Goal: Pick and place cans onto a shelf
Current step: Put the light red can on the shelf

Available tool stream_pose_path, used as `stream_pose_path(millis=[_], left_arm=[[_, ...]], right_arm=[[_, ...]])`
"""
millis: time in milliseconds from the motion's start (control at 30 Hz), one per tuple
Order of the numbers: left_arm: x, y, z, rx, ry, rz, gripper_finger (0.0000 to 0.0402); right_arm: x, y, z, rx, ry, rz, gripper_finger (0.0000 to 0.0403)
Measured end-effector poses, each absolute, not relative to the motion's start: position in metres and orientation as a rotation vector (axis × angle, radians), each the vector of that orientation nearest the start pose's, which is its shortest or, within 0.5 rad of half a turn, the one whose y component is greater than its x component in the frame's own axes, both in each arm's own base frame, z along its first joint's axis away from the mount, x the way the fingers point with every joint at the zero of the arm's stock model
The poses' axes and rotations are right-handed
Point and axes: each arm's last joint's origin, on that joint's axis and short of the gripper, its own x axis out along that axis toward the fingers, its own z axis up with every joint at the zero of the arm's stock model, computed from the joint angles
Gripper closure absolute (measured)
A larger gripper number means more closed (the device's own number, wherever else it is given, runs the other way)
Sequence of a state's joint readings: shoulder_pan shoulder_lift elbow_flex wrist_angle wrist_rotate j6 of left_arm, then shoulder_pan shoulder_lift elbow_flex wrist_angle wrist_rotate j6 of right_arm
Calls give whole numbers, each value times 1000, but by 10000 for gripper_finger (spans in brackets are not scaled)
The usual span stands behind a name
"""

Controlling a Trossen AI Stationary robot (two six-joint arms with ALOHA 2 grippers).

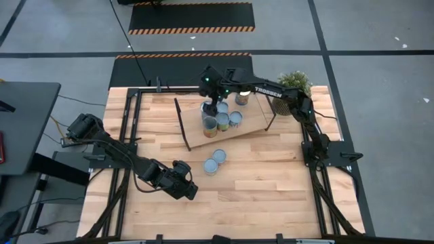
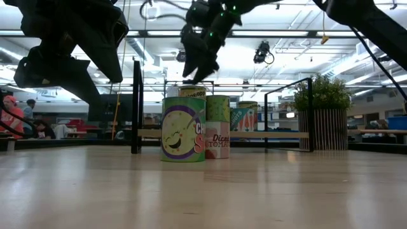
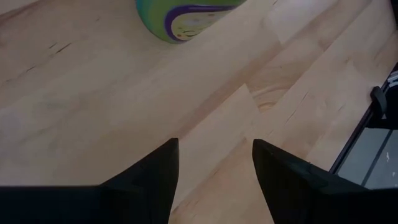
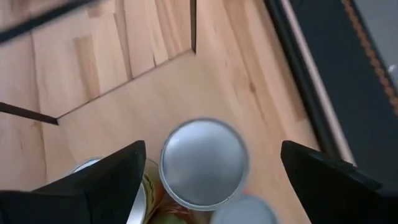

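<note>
R gripper (image 4: 205,171) sits over the shelf (image 1: 248,127), fingers spread wide w/ clear gaps both sides of a silver-topped can (image 4: 204,163) directly below; not gripping it. From overhead that can stands at the back-left of the cluster on the board. Others on the shelf: one w/ a lit top near the rear (image 1: 242,97), one mid-board (image 1: 235,118), three more along the front, packed close together. Potted plant (image 1: 293,83) just past the shelf's right end.

Two cans (image 1: 215,161) off the shelf, side by side on the table (image 1: 271,183) just in front of it.

L gripper (image 3: 214,155) is near the table's front, fingers apart, nothing between them. Green/purple-label can (image 3: 185,18) ahead of it.

Low cam: people in the room behind, far left.
</note>
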State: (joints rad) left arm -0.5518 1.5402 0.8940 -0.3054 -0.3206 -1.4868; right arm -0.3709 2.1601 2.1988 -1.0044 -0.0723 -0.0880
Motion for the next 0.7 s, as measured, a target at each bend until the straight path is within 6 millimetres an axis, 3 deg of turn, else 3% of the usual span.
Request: stream_pose_path(millis=[133,367,567,700], left_arm=[[259,-149,190,-985,810,445,191],[260,-149,191,-988,808,442,191],[260,-149,190,-983,808,441,191],[260,-148,191,-972,783,457,191]], right_arm=[[433,-154,340,38,896,-186,21],[424,-105,377,-33,731,39,27],[410,-65,380,-100,663,146,33],[394,-41,359,-157,630,267,35]])
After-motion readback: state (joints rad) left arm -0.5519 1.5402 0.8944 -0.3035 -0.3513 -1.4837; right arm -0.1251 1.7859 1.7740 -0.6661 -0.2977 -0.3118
